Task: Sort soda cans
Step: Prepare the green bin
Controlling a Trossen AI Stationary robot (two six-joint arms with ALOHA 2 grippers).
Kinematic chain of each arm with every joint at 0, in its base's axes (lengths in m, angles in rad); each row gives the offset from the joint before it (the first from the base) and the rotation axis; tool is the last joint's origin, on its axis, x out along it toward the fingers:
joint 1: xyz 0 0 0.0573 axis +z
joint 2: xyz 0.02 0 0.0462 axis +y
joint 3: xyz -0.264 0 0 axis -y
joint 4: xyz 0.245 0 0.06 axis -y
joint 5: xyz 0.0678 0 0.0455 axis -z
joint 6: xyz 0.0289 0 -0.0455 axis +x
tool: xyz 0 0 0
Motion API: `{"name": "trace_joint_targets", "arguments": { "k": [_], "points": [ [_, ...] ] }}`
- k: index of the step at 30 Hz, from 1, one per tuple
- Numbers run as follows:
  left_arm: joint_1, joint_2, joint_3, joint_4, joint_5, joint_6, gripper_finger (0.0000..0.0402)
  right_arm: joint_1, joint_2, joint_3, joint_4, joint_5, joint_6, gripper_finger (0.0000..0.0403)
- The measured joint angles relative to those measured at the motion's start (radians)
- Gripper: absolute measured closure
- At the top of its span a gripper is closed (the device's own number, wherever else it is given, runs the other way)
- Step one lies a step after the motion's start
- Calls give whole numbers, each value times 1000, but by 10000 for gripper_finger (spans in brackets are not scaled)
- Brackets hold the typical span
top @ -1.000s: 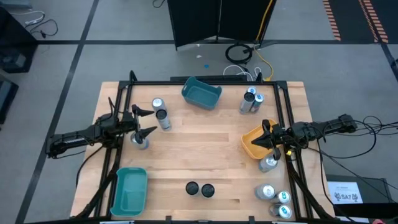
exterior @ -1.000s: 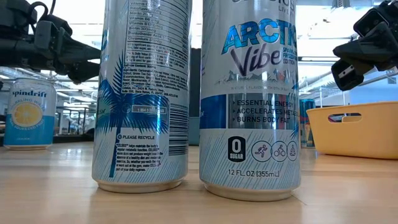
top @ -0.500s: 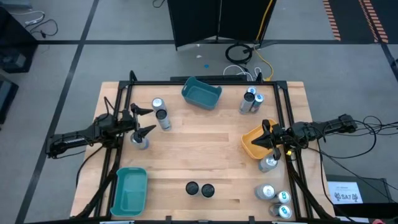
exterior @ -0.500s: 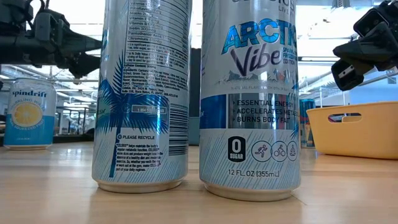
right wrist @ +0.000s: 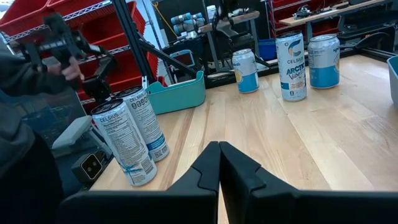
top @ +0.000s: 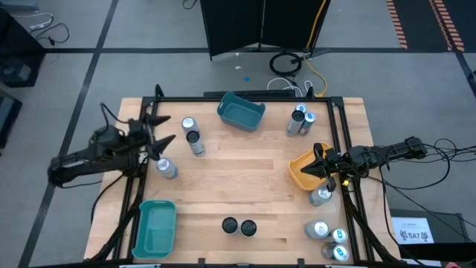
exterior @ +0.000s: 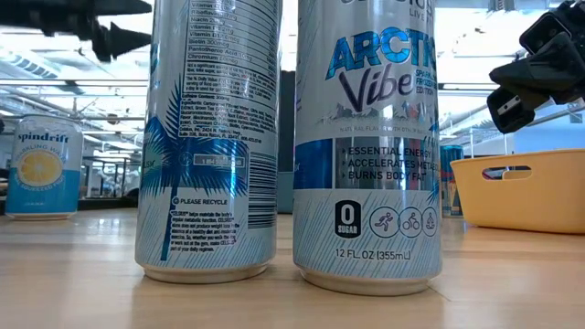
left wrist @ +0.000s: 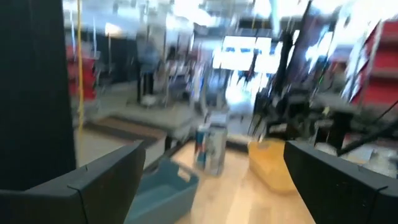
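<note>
High view shows you the soda cans scattered over the table: one can stands alone just beside the left edge, two more cans stand a little farther in from that same edge, a dark-topped pair is at the near edge, three are at the far right corner, and several are around the orange tray. What changed just now is near that lone can: a second ago the left gripper hung above it with the fingers spread, and now it has pulled away toward the far side and upward, jaws still wide and holding nothing. The can stays standing where it was. So I judge the can was released or not taken, and you must choose a next can. The right gripper has not moved; it waits over the orange tray with its fingers pressed together, empty. Two teal trays have no cans inside.
</note>
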Motion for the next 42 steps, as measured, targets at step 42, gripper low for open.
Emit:
{"name": "trace_joint_targets", "arguments": {
  "k": [42],
  "points": [
    [-821, 1006, 707, -949, -327, -1693, 11, 0, 0, 0, 0, 0, 0, 403]
  ]
}}
